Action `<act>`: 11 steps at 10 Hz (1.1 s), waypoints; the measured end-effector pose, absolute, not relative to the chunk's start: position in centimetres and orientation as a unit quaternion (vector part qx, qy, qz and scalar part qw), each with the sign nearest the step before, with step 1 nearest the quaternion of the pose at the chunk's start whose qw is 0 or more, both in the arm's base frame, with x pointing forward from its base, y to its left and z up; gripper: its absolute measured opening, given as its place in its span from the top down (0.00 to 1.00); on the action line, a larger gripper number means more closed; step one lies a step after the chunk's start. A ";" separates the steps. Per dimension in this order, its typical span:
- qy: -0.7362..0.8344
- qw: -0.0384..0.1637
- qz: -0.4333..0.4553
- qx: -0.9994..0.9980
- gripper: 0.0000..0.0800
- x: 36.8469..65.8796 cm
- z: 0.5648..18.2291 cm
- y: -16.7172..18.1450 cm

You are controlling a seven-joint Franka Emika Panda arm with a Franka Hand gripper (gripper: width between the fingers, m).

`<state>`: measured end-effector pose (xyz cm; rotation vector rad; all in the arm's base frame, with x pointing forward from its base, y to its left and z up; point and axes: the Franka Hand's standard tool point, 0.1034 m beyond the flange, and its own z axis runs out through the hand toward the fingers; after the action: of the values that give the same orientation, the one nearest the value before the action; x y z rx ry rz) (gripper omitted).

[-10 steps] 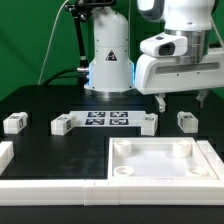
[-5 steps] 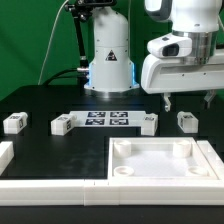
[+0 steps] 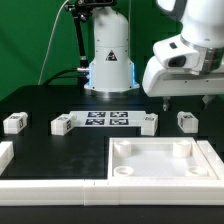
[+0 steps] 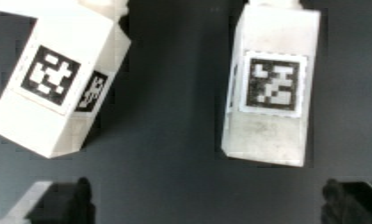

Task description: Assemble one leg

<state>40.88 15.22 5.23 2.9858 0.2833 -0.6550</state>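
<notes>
Tilting and sliding toward the exterior view's right over the past second, with the fingers (image 3: pixel 165 102) hanging spread wide and gripping nothing. Hovering above the black worktop (image 3: pixel 100 145), where the leg (image 3: pixel 187 120) is lying just beyond the tray (image 3: pixel 160 178) and a second leg (image 3: pixel 148 122) is sitting beside the marker board (image 3: pixel 107 119), both unmoved. Framing two tagged blocks ahead of the parted tips in the wrist view. Probably lining up over one for a grasp, with nothing being lifted yet.

Smooth white arm shell (image 3: pixel 186 64); grey joint disc (image 3: pixel 172 47); black fingers (image 4: pixel 58 200).
</notes>
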 end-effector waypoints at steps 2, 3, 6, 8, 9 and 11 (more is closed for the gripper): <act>0.092 0.052 -0.293 0.950 0.19 40.6 4.8 15.4; 0.094 0.057 -0.319 0.941 0.19 40.5 4.6 15.6; 0.091 0.084 -0.441 0.889 0.19 39.3 3.9 15.5; 0.093 0.089 -0.468 0.874 0.19 39.3 2.9 16.0; 0.092 0.091 -0.469 0.874 0.19 39.0 2.9 16.0; 0.092 0.091 -0.468 0.874 0.19 38.4 2.0 16.1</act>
<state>38.41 16.15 1.95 2.5970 0.2740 -1.3917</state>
